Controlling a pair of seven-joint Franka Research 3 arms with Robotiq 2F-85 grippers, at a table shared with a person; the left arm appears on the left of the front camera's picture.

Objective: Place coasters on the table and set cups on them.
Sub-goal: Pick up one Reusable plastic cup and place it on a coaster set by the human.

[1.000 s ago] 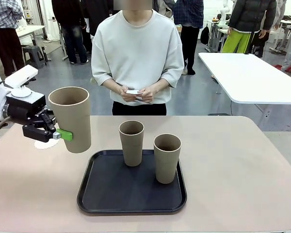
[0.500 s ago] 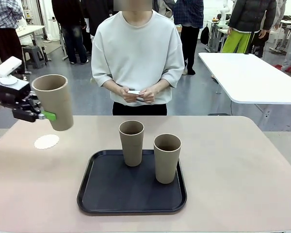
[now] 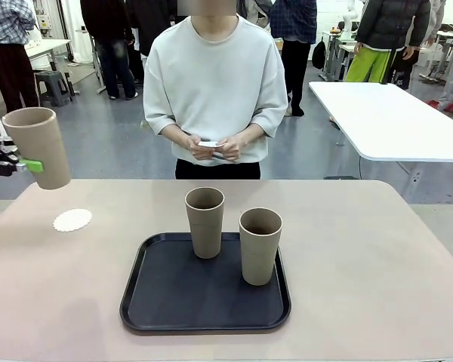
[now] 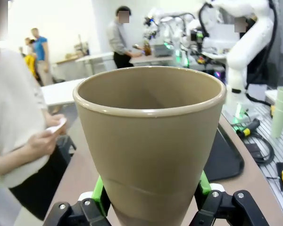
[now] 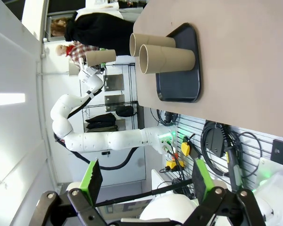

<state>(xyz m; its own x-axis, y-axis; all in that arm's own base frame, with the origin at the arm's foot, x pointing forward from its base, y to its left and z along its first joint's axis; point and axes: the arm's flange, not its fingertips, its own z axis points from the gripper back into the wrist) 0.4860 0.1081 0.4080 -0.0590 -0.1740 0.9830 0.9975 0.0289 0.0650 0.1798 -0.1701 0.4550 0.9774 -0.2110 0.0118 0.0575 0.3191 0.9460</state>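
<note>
**Cup aloft in left gripper, far left of tray**

Pinching one cup (image 3: 38,147) in the left gripper (image 3: 29,165), green pads (image 4: 99,192) pressed on opposite sides of its lower wall. Holding it in the air well left of the tray (image 3: 140,290), at the frame's edge, mouth up and leaning slightly. Reaching in from the left, fingers about level, gripping from the side. From the left wrist view: cup wall rising straight out from between the fingers.

One coaster (image 3: 72,219) flat on the worktop (image 3: 362,249), left of the tray and just beyond its far-left corner. Below and right of the held cup, no contact.

Two more cups (image 3: 204,222) upright inside the tray, one by the far edge, the other right of centre. Close together but apart.

Right gripper (image 5: 146,178) spread wide, nothing between the pads, well away from the tray, wrist rolled sideways.

Person's hands (image 3: 211,145) beyond the tray's far edge, together at the waist around a small white item (image 3: 208,142).
</note>
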